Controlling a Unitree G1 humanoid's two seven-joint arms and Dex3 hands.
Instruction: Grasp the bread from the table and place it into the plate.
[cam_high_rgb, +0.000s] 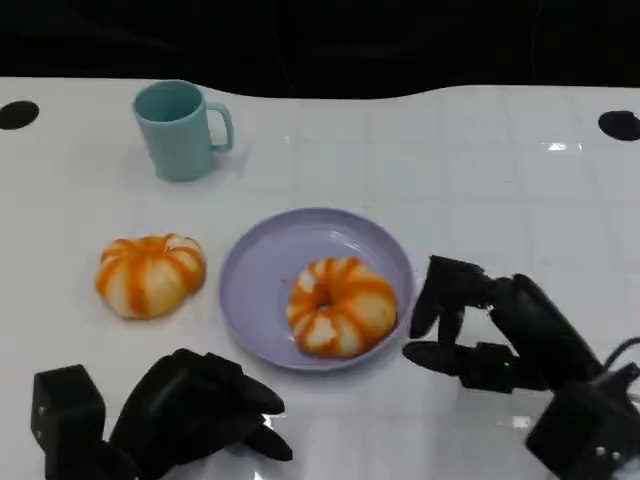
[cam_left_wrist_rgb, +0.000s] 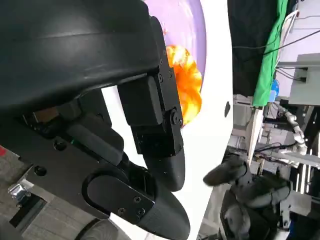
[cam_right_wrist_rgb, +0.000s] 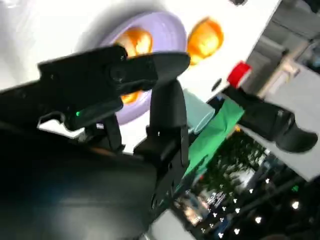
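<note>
I count two breads: one bread (cam_high_rgb: 341, 306) at the frame's center and a second bread (cam_high_rgb: 150, 274) at center left. There is one plate (cam_high_rgb: 260, 275), one mug (cam_high_rgb: 180, 129) at upper left, and my two hands.

Glossy white table (cam_high_rgb: 480, 180), matt plate (cam_high_rgb: 255, 285)
</note>
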